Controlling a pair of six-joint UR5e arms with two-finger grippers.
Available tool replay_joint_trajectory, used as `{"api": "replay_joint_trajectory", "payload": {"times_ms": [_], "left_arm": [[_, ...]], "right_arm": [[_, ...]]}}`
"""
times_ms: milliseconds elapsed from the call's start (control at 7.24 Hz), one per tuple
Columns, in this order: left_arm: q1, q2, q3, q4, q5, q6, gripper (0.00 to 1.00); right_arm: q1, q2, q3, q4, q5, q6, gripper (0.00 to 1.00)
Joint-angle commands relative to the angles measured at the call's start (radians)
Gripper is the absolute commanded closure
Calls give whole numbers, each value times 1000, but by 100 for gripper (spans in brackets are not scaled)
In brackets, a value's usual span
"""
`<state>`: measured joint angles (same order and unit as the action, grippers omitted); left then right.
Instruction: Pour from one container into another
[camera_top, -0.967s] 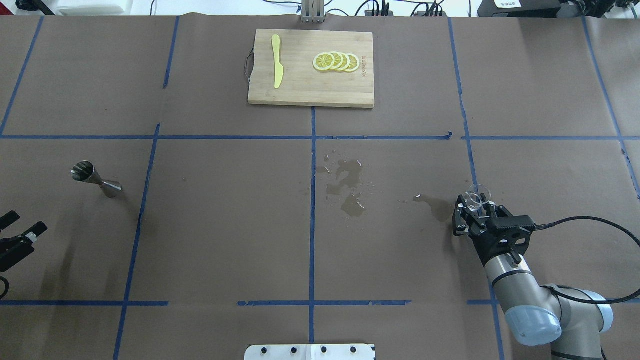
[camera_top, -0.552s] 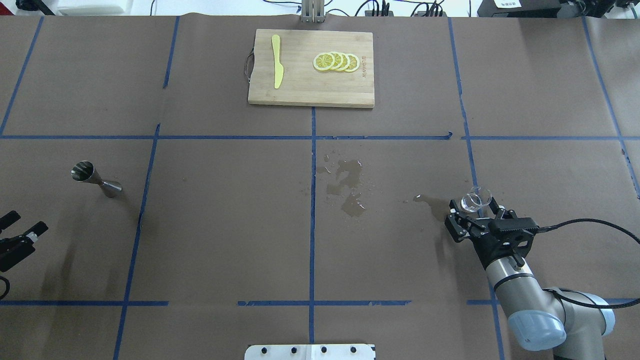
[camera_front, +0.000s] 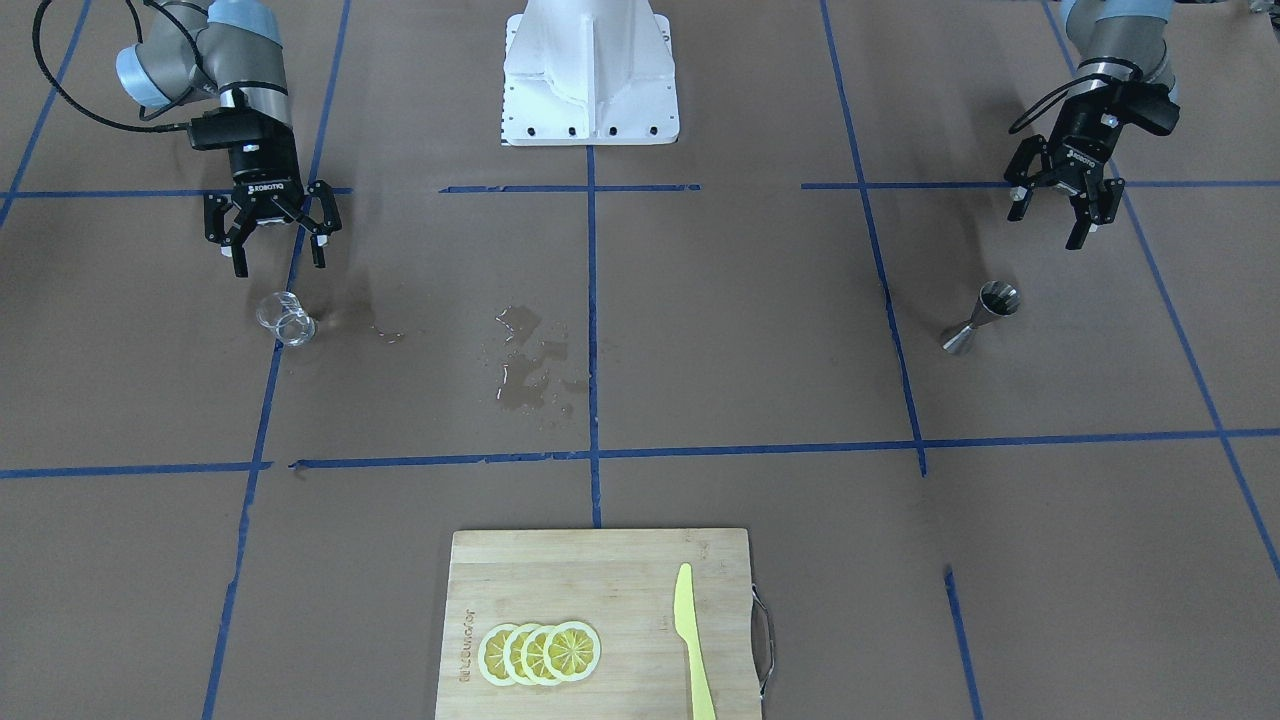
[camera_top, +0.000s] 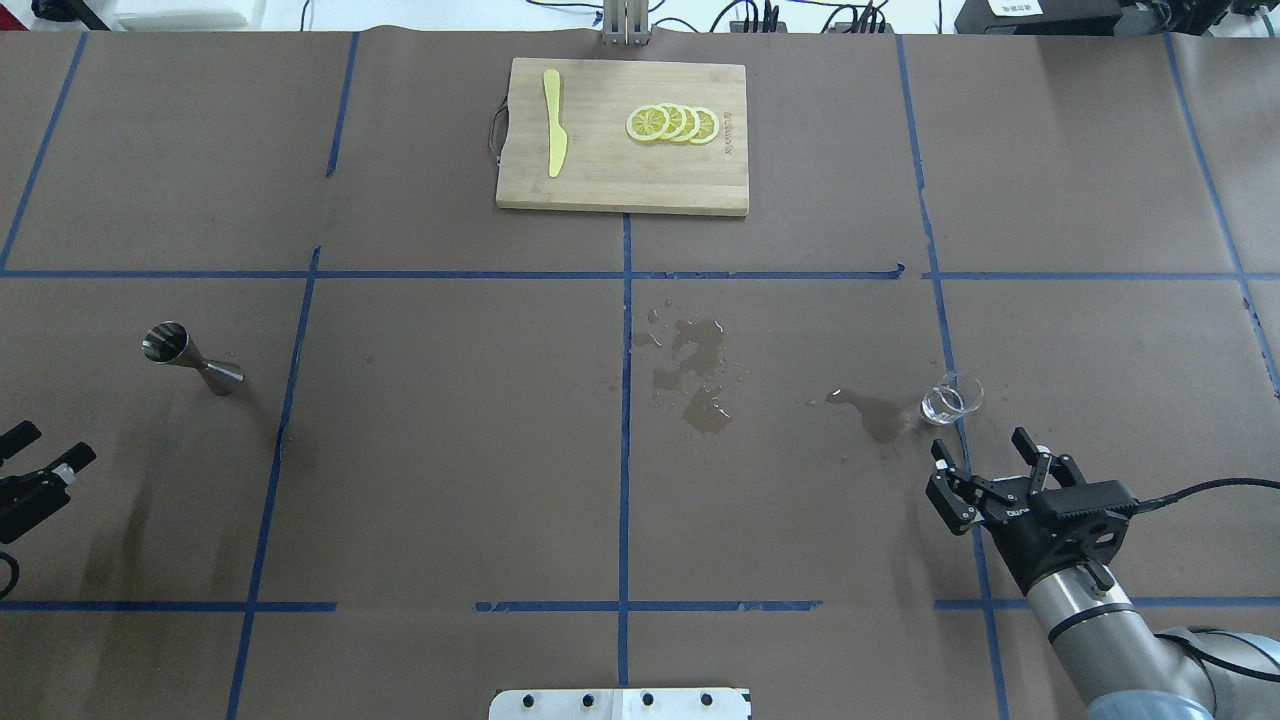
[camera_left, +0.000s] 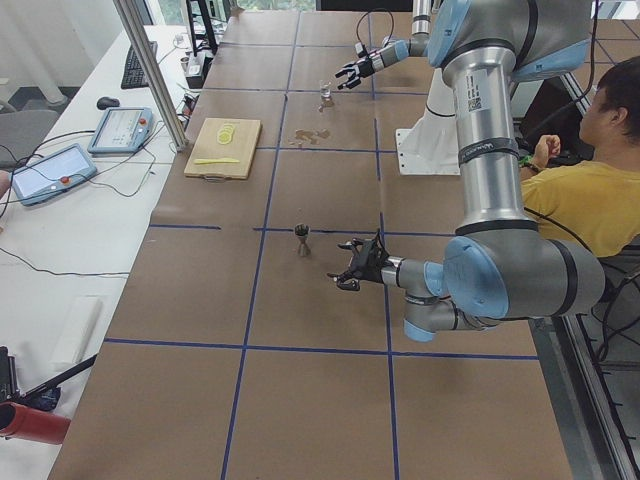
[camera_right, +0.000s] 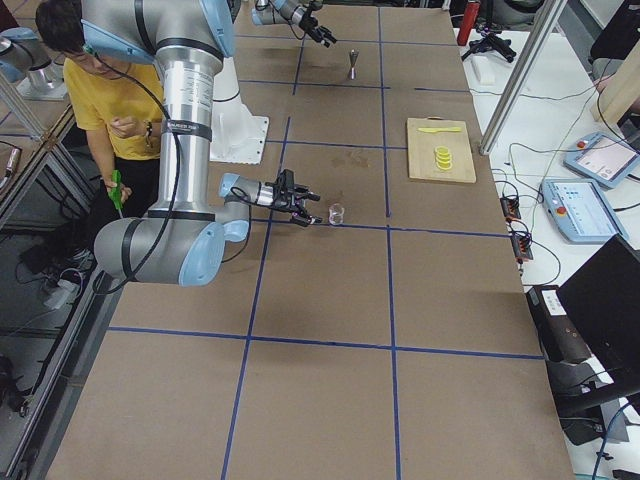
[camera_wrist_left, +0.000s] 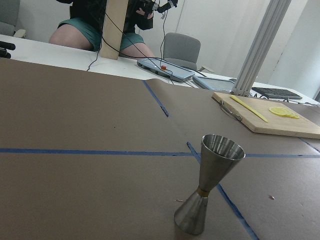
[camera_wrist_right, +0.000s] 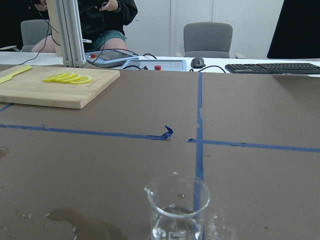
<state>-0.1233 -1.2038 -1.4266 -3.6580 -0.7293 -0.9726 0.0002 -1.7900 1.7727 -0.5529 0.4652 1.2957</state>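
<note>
The small clear glass tumbler (camera_top: 950, 398) stands upright on the brown paper, free of any grip, also seen close in the right wrist view as the tumbler (camera_wrist_right: 177, 207). My right gripper (camera_top: 980, 445) is open a short way behind it on the robot's side, with nothing between its fingers; the front view shows the same right gripper (camera_front: 278, 262) and tumbler (camera_front: 285, 318) apart. The steel jigger (camera_top: 190, 358) stands upright on the left, wide cup up, jigger (camera_wrist_left: 210, 182). My left gripper (camera_front: 1042, 228) hangs open near the table edge, apart from the jigger (camera_front: 982, 318).
Spilled liquid (camera_top: 695, 375) marks the paper at mid-table, and a second puddle (camera_top: 875, 412) lies beside the tumbler. A wooden cutting board (camera_top: 600, 185) with lemon slices (camera_top: 672, 123) and a yellow knife (camera_top: 553, 122) sits at the far centre. A person (camera_left: 585, 170) sits behind the robot.
My right gripper opened, let go of the tumbler and drew back toward the robot. The tumbler stayed standing on the table. The left arm and jigger did not move.
</note>
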Motion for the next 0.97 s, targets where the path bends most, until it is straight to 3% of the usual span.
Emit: {"api": "replay_joint_trajectory", "payload": {"times_ms": [0, 138, 552, 691, 829], "left_arm": [[-86, 7, 0, -1, -100, 27, 1], [-160, 7, 0, -2, -170, 53, 1], [-436, 1, 5, 27, -486, 127, 1], [-516, -5, 5, 86, -589, 127, 1], [-626, -44, 3, 166, -725, 129, 1]], "right_arm": [[-28, -159, 22, 186, 16, -4, 0], [-28, -214, 19, 241, 30, -6, 0], [-17, -242, -56, 416, 70, -48, 0], [44, -239, -56, 433, 126, -91, 0], [154, -229, -55, 435, 262, -142, 0]]}}
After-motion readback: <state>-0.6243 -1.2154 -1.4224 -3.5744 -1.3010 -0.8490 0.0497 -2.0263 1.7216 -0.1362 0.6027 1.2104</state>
